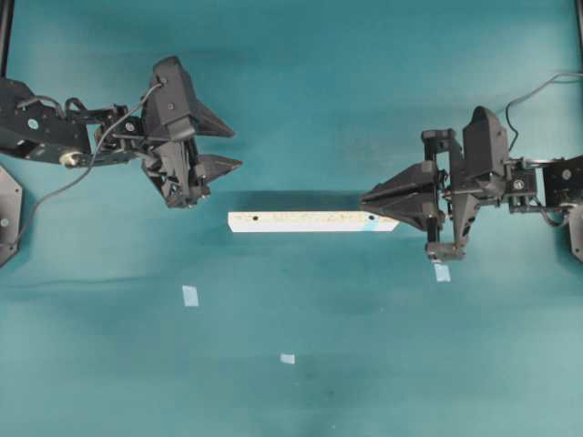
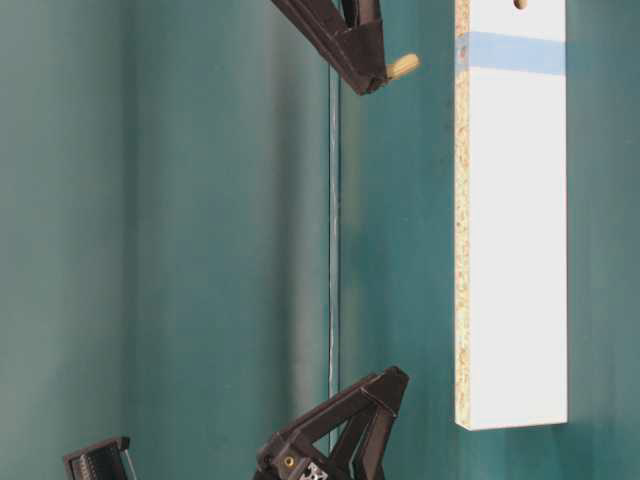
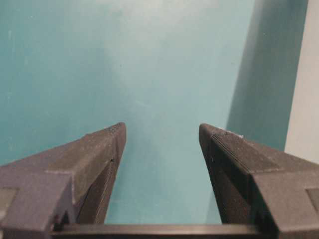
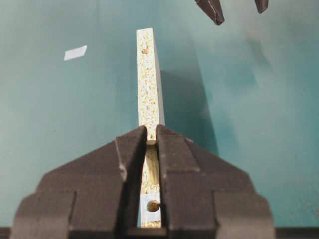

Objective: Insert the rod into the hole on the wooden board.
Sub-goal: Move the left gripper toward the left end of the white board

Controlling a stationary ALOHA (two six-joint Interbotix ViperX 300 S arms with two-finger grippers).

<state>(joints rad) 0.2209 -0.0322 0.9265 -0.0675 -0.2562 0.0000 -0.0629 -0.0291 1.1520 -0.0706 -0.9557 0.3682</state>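
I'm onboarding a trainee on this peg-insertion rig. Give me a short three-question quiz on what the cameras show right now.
1. True or false: the left claw is shut on the short cream wooden rod.
2. Which end of the long narrow speckled particle board carries the light blue mark? A: the end by the right claw. B: the end by the left claw. C: both ends.
3. Fill in: the overhead view shows ___ pale blue tape squares lying apart from the board.

Key: 1 false, the left claw is open and empty and the right claw grips the rod; 2 A; 3 three.
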